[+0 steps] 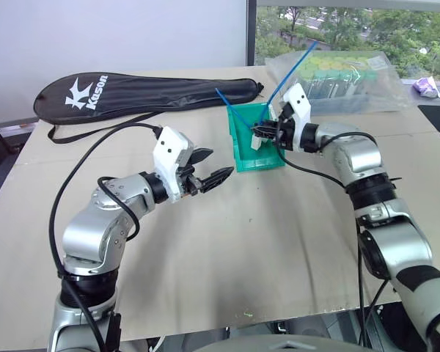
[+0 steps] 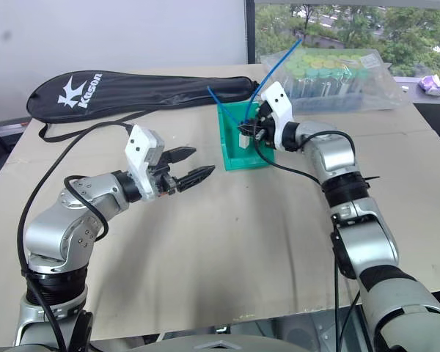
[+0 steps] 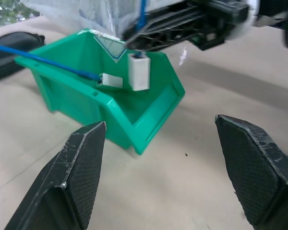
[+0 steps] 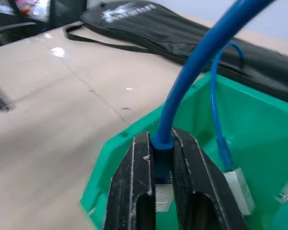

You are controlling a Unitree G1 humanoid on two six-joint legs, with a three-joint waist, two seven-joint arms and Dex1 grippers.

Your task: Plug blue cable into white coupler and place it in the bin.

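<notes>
Cable [image 4: 192,72] stands near-upright in my right hand [image 1: 268,132], pinched just above the coupler [image 3: 138,72], directly over the bin [image 3: 149,122] toward the surface's far edge (left hand [image 1: 209,170] open, farther off).

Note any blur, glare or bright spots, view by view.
Left eye view: window bright, table evenly lit. Left wrist view: bin sharp, near fingertips soft, right gripper blurred. Right wrist view: blue cable blurred close up, glare spot on the table by the black bag.
</notes>
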